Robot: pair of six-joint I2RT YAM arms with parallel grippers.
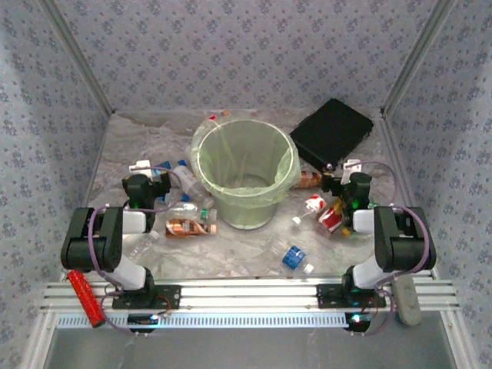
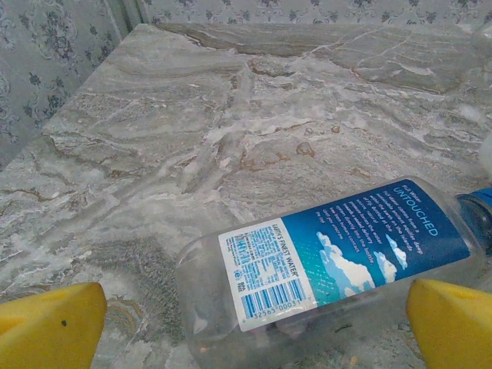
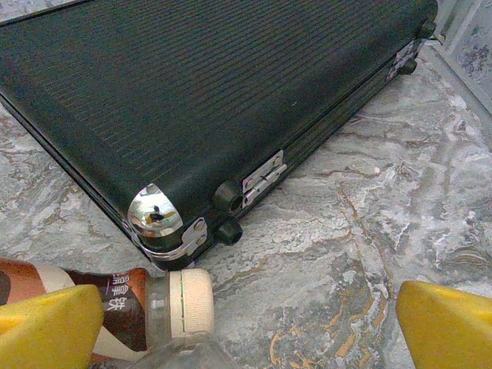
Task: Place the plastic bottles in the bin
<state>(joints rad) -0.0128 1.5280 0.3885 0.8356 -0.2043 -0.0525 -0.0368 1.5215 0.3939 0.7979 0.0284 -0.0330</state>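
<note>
- Plastic bottles (image 1: 191, 227) lie around the bin (image 1: 246, 201).
- Left gripper (image 2: 250, 327), left of bin: fingers wide, straddling blue-labelled bottle (image 2: 338, 254), not gripping.
- Right gripper (image 3: 246, 323), right of bin: fingers wide, empty.

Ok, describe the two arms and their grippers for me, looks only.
Both arms are black boxy links with white segments: left arm, right arm. A purple cable loops along each. In the wrist views, the left gripper and right gripper end in blunt yellow fingertips.
</note>
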